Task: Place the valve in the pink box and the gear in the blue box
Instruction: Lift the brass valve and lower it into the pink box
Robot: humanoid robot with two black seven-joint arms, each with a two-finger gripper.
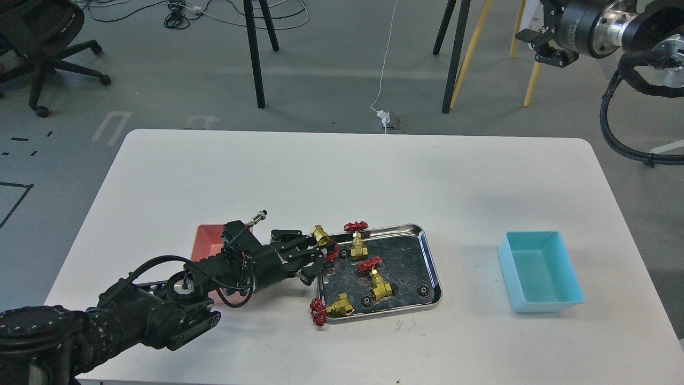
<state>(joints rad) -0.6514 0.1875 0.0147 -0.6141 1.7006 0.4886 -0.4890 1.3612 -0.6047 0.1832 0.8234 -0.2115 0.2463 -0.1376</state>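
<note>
My left gripper [319, 252] is shut on a valve [319, 234], brass body up and red handwheel to the right, held just above the left rim of the steel tray [432, 267]. Three more valves are in the tray: one upright [357, 247], one in the middle [379, 286], one lying at the front left [340, 306] with its wheel over the rim. Black gears [422, 290] [366, 301] lie in the tray. The pink box [207, 239] is behind my left wrist, mostly hidden. The blue box [539, 270] stands far right, empty. My right gripper [545, 45] hangs high at the top right, off the table.
The white table [347, 176] carries only the tray and two boxes. Chair and stand legs [256, 59] and cables are on the floor beyond the far edge.
</note>
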